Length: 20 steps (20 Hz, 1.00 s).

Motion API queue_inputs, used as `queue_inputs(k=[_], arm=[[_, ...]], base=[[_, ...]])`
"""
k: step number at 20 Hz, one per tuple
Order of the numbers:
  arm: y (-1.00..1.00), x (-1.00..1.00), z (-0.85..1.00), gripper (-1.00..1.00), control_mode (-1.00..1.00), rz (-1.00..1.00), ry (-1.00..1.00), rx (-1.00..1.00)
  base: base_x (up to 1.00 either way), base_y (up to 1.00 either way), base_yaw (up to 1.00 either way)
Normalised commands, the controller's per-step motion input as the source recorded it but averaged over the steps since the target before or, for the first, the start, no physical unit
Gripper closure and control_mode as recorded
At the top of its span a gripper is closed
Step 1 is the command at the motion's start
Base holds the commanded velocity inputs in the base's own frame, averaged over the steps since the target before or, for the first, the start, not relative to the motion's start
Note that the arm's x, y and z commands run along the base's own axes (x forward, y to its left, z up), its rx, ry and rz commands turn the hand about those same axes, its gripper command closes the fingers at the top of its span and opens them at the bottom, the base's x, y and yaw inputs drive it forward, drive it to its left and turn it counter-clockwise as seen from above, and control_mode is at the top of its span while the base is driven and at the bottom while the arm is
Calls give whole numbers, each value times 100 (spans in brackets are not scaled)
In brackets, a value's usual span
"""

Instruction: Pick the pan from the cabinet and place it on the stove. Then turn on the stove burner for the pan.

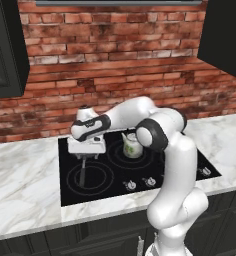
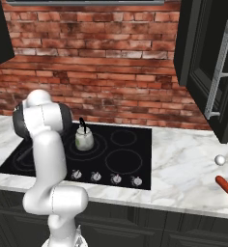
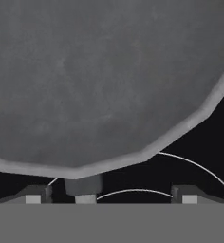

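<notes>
Now, you see pan flat on stove, over left-side ring, its speckled inside under hand camera. Handle runs toward counter's front edge. Gripper hovers right above handle root; jaws spread wide, fingertips either side of handle stub, not touching it. Kettle stands on middle ring, just right of hand. Knobs line stove's front edge. Cabinet hangs upper right, door swung open. Marble counter surrounds stove.
</notes>
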Motion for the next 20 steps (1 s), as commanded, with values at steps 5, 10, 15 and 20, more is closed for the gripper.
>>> queue_inputs(k=[5,10,15,20], arm=[[0,-23,18,-100,-100,-6,-10,0],[-1,-24,19,-100,-100,-4,-10,0],[-2,-31,26,-100,-100,-1,-14,0],[0,-26,39,-100,-100,0,-14,0]], base=[[0,0,0],[0,0,0],[0,0,0],[0,0,0]])
